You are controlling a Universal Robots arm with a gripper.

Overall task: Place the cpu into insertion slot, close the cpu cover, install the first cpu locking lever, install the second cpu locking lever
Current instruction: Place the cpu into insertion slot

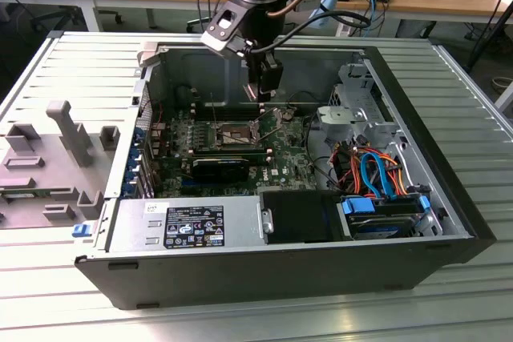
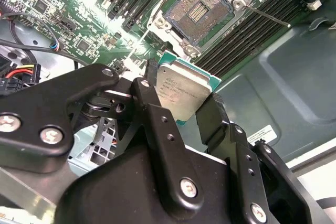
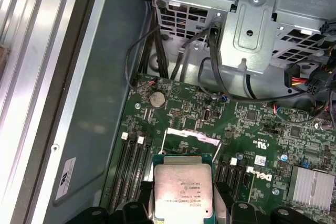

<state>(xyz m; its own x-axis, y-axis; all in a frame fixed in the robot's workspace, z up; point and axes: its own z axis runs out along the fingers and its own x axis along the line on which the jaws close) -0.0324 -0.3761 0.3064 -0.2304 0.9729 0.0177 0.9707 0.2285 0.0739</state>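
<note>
gripper (image 2: 180, 104) clamped on the cpu (image 2: 185, 85) by its edges, hanging above the open slot (image 2: 199, 11) on the green board (image 2: 89, 40).

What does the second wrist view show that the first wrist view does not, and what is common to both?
Second wrist view: the insertion slot, uncovered, its contacts bare. First wrist view: a silver metal cage and a round coin battery. Both wrist views: the gripper shut on the cpu by two opposite edges, above the green motherboard.
</note>
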